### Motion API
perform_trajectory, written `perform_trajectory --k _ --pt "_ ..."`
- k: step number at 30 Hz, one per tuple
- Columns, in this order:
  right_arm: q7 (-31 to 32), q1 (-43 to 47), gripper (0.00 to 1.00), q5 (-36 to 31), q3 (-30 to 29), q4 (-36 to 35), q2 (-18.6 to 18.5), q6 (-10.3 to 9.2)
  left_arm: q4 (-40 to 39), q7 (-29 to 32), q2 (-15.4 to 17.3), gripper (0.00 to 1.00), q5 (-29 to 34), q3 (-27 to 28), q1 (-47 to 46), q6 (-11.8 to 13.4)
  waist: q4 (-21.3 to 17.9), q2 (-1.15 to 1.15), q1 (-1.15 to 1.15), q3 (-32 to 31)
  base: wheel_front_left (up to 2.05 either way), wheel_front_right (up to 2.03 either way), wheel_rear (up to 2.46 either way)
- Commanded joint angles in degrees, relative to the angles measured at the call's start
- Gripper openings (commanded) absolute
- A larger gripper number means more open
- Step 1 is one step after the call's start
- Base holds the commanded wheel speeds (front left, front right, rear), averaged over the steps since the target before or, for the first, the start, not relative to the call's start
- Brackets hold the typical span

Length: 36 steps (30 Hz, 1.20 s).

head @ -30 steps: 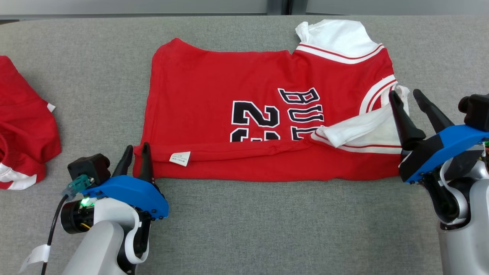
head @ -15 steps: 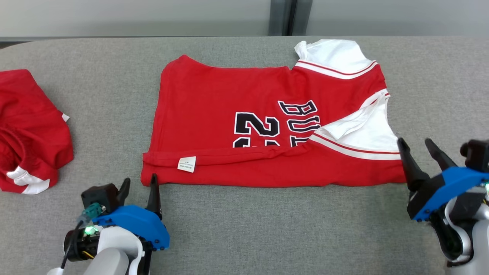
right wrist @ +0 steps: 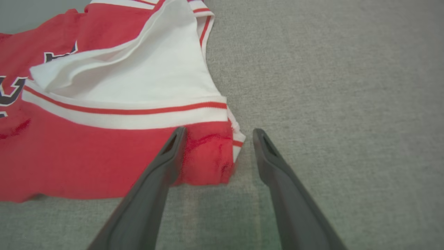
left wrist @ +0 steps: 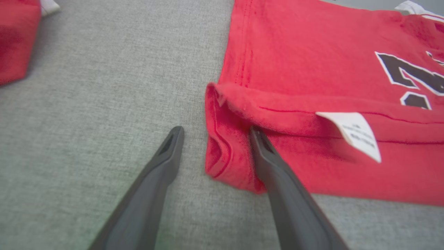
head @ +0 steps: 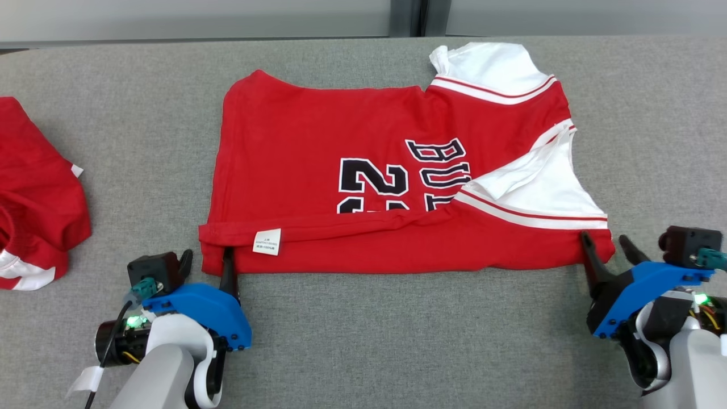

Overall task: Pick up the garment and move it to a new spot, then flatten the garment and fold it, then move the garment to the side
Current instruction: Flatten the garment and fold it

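**While its near corners are straddled, the jersey (head: 363,170) lies half folded**

Its near edge is turned up over the front, and the jersey lies flat at the centre of the table (head: 363,341). The left gripper (head: 207,255) stands wide at the near left corner, one finger on cloth, one on bare table. The right gripper (head: 604,238) stands wide astride the near right corner. Neither grips anything. That placement likely sets up a two-corner pinch for the next fold. A second red garment (head: 34,193) lies bunched well apart at the table's left.
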Motion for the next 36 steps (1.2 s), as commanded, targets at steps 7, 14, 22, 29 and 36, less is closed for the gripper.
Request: perform_trajectory --k 7,14,22,29,36 --pt "1.38 -2.58 1.0 1.8 1.43 7.68 0.13 0.02 4.32 2.59 -1.29 1.0 -1.23 -1.58 -0.97 -1.73 0.49 0.0 0.0 1.19 0.0 0.0 0.0" --pt "0.65 -2.57 0.0 2.19 3.15 8.51 0.42 0.06 6.53 3.45 -2.16 0.0 -2.38 -2.68 -1.24 -4.11 0.54 0.0 0.0 1.08 0.0 0.0 0.0" --pt "-0.32 2.28 0.0 2.2 0.94 -0.63 -0.02 0.01 2.68 0.89 -0.55 0.0 -2.43 -2.21 0.56 -4.08 0.62 0.0 0.0 -1.78 0.0 0.0 0.0" --pt "3.92 11.21 0.0 3.87 -1.2 -10.92 -0.08 -0.01 -6.24 3.0 2.83 0.0 -2.42 -2.11 6.72 -1.82 0.63 0.0 0.0 -4.67 0.0 0.0 0.0" --pt "6.79 18.35 0.0 7.18 -1.05 -14.66 -0.07 -0.01 -14.69 7.62 5.35 0.0 -3.26 -2.26 14.38 1.84 0.46 0.0 0.0 -6.16 0.0 0.0 0.0"
